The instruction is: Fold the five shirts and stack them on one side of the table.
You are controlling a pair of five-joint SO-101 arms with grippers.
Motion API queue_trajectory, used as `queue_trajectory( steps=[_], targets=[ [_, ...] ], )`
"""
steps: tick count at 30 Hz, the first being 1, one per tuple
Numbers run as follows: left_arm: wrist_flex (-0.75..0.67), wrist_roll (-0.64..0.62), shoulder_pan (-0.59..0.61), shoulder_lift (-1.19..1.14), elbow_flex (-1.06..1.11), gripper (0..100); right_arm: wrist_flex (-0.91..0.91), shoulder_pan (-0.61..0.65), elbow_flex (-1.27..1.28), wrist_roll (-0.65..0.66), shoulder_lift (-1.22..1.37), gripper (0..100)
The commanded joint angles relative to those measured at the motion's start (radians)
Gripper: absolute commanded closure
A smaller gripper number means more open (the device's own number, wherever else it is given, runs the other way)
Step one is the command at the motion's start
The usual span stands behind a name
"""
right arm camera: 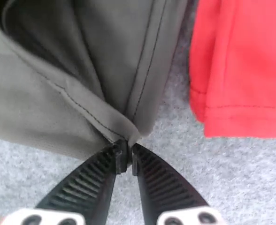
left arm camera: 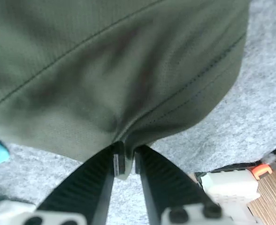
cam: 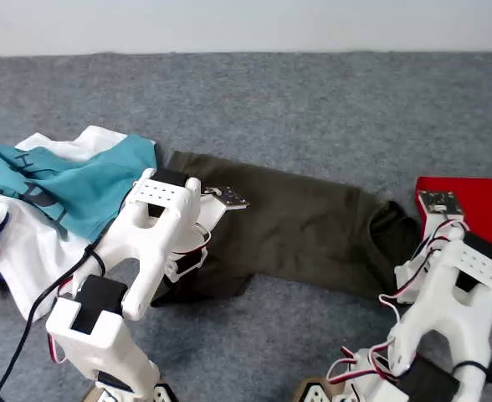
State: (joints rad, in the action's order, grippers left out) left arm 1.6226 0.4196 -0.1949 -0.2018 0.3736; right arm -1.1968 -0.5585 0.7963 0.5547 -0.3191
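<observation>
You had the grey table point(cam: 330, 100) under everything, with the olive shirt point(cam: 304, 226) spread across its middle. The white shirt point(cam: 12, 251) and the teal shirt point(cam: 95, 188) lay heaped at one end, the red shirt point(cam: 484, 201) at the other. Your left gripper point(left arm camera: 125, 161) pinched the olive hem near the teal. Your right gripper point(right arm camera: 124, 157) pinched its edge just beside the red.

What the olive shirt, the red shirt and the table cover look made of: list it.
The olive shirt: fine matte knit, possibly synthetic; tiny pitted texture and stitched hems show. The red shirt: smooth matte knit, stitched hem. The table cover: probably grey felt or low carpet; fuzzy, flecked surface.
</observation>
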Motion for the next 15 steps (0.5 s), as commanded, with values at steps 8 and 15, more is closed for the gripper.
queue_trajectory(
  steps=[8,15],
  targets=[
    [-0.005,0.008,-0.011,0.048,0.001,96,-0.013,-0.102,-0.044,0.048,-0.062,88.7],
    [-0.005,0.008,-0.011,0.048,0.001,96,-0.131,-0.005,-0.239,-0.006,-0.248,88.3]
  ],
)
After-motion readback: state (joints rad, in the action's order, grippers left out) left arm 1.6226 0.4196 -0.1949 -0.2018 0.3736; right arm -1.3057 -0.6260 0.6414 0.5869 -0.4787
